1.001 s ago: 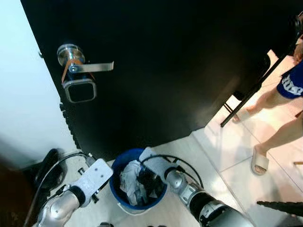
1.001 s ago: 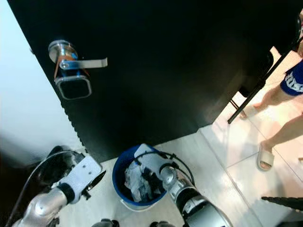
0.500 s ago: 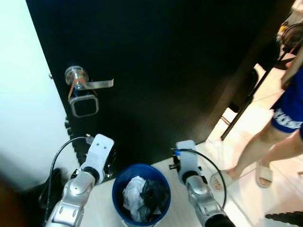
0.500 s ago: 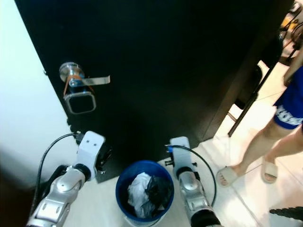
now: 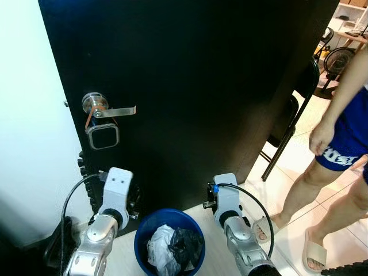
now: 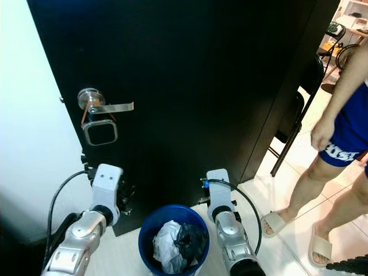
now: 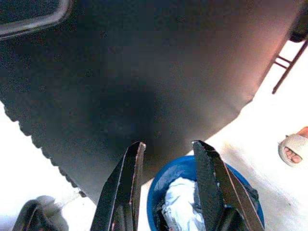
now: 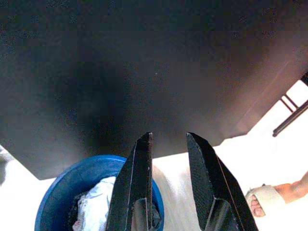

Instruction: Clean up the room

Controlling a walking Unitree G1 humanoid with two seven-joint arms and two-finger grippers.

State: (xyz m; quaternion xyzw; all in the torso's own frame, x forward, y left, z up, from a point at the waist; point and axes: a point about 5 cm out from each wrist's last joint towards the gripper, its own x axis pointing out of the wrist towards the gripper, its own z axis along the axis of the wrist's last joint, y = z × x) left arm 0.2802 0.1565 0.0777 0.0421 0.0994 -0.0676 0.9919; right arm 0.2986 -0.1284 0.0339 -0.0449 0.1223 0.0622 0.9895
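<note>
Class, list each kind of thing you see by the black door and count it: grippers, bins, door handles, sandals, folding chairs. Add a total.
Grippers: 2, left gripper and right gripper, both open
Blue bin: 1
Lever door handle: 1
Sandals: 2, and
Black folding chair: 1
Total: 7

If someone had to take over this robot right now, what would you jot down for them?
Left tool: open, empty, raised in front of the black door.
Right tool: open, empty, also raised toward the door.
Blue bucket sits on the floor between the arms, at the foot of the door, with white and dark cloths inside.
Done: cloths are in the bucket.
Left: nothing is gripped; the lever handle is untouched. A person in sandals stands close on the right, so move carefully.
</note>
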